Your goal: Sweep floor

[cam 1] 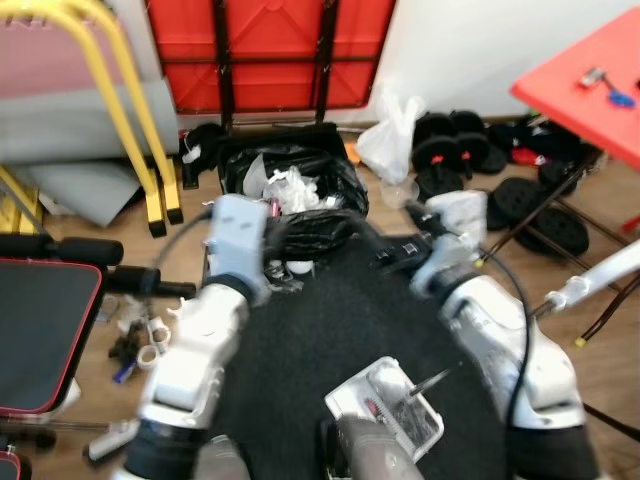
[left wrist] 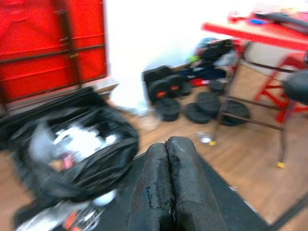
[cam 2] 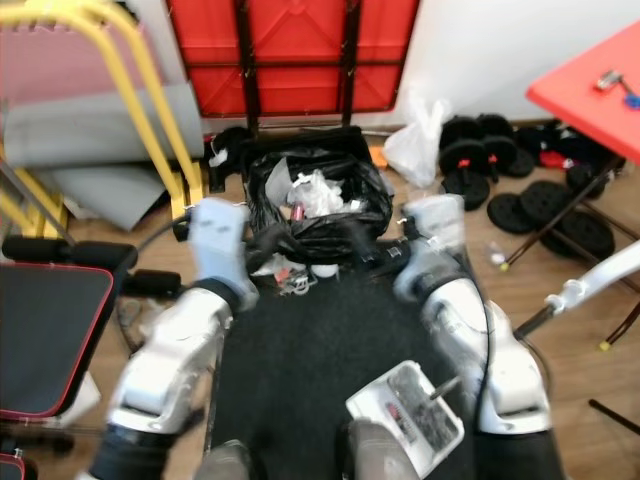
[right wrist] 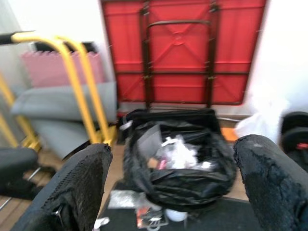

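A black rubbish bag (cam 1: 290,195) stands open on the floor ahead, stuffed with white paper and scraps. Loose litter (cam 2: 295,275) lies at its foot on the edge of a black mat (cam 1: 320,340). More scraps (cam 1: 140,340) lie on the wooden floor to the left. A white tray (cam 1: 385,405) holding grey debris rests on the mat close to me. Both arms are raised toward the bag. My left gripper (left wrist: 167,144) is shut with nothing in it. My right gripper (right wrist: 173,147) is open wide, the bag framed between its fingers (right wrist: 84,178).
A yellow metal frame (cam 1: 130,110) and a black padded bench (cam 1: 40,330) stand on the left. A folded red table (cam 1: 270,50) leans on the back wall. Right of the bag are a white plastic bag (cam 1: 390,135), weight plates (cam 1: 540,210), a red table (cam 1: 590,80) and a white pole (cam 1: 600,280).
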